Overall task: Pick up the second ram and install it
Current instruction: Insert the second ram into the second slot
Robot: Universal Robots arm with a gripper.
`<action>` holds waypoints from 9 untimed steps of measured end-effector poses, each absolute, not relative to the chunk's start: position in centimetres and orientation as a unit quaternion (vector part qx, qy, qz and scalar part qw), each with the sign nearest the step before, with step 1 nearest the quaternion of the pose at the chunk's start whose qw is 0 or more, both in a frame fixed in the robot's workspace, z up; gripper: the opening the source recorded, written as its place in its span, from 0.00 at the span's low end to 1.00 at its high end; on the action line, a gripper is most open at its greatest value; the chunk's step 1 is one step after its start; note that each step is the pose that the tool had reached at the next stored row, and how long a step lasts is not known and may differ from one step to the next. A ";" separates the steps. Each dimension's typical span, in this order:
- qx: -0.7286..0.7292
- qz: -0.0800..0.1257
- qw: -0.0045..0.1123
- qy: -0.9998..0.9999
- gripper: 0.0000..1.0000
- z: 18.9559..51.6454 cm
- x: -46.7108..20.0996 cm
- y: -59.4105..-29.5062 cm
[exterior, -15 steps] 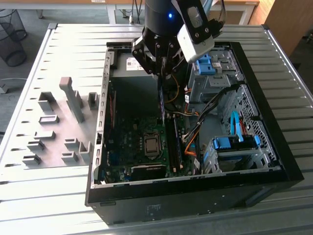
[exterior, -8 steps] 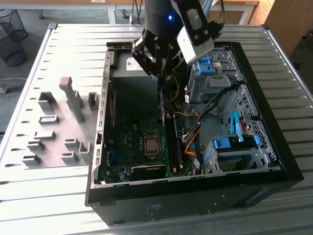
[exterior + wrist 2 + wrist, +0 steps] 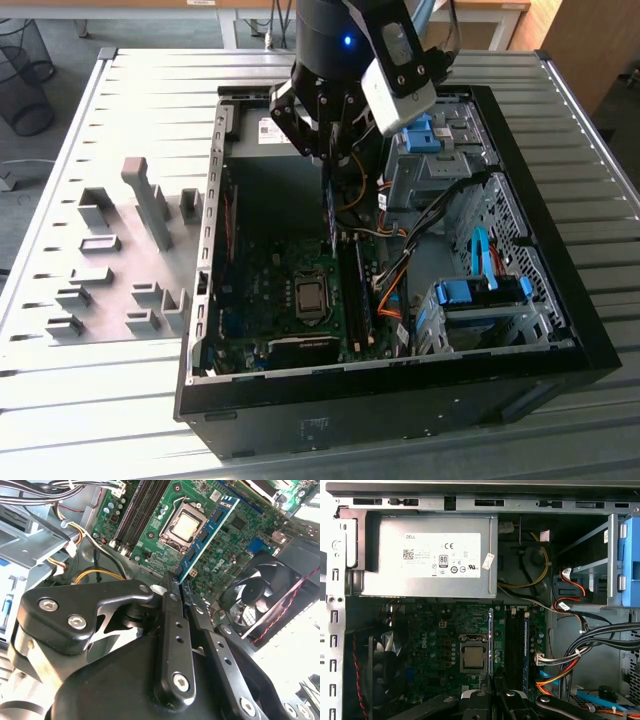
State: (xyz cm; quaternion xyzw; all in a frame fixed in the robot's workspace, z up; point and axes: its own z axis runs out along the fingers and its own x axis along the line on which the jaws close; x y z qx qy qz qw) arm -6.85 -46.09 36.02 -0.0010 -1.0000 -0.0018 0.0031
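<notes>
Gripping second ram (image 3: 206,536) edge-on, end effector (image 3: 179,591) above motherboard (image 3: 160,550)

Blue on the thin circuit-board ram stick (image 3: 207,534), with a row of black chips. Green across the flat motherboard (image 3: 165,535), black along its slots. Matte black on the metal gripper (image 3: 181,596). Grey for the plastic fixture blocks (image 3: 150,205). Silver-grey on the boxy power supply (image 3: 427,555).

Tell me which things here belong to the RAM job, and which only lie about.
Belong to the job:
- second ram, held in the tool
- motherboard slots

Lying about:
- grey fixture blocks
- power supply
- case fan
- blue drive bay
</notes>
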 end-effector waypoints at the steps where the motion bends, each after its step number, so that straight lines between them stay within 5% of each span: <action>1: -0.001 -0.002 0.003 -1.000 0.14 36.0 -6.9 -46.1; 9: -0.001 -0.002 0.003 -1.000 0.14 35.7 -6.9 -46.1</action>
